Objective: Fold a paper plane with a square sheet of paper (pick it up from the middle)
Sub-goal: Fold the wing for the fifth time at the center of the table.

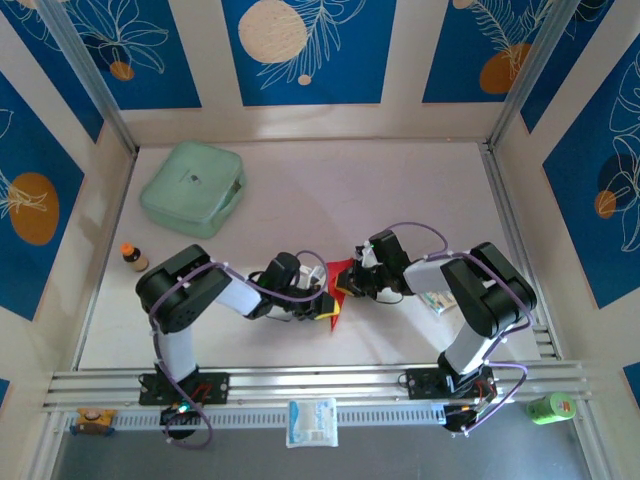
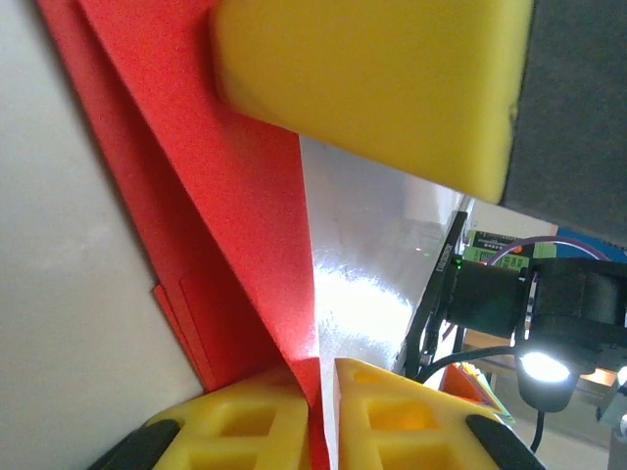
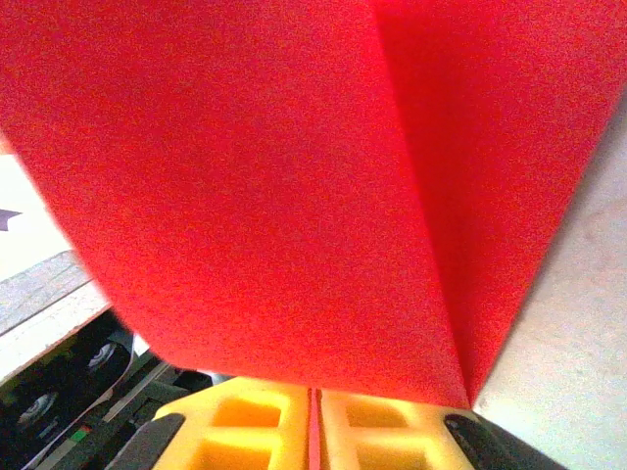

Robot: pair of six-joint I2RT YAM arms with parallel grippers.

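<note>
The red square sheet of paper (image 1: 340, 273) is folded into a pointed, layered shape and hangs just above the table between my two grippers. From the left, my left gripper (image 1: 326, 306) has its yellow fingers slightly open round the sheet's lower corner. In the left wrist view the paper (image 2: 225, 196) runs down between that gripper's (image 2: 325, 421) fingers, with a thin sliver of light by the right one. My right gripper (image 1: 352, 283) comes from the right. Its pads (image 3: 313, 431) are a little apart round the creased paper (image 3: 245, 176). One of its yellow fingers (image 2: 372, 78) looms over the sheet.
A mint-green case (image 1: 192, 188) lies at the back left and a small orange-capped bottle (image 1: 132, 258) stands by the left arm. A flat packet (image 1: 435, 300) lies under the right arm. A white packet (image 1: 312, 422) and a green object (image 1: 550, 407) sit at the front rail.
</note>
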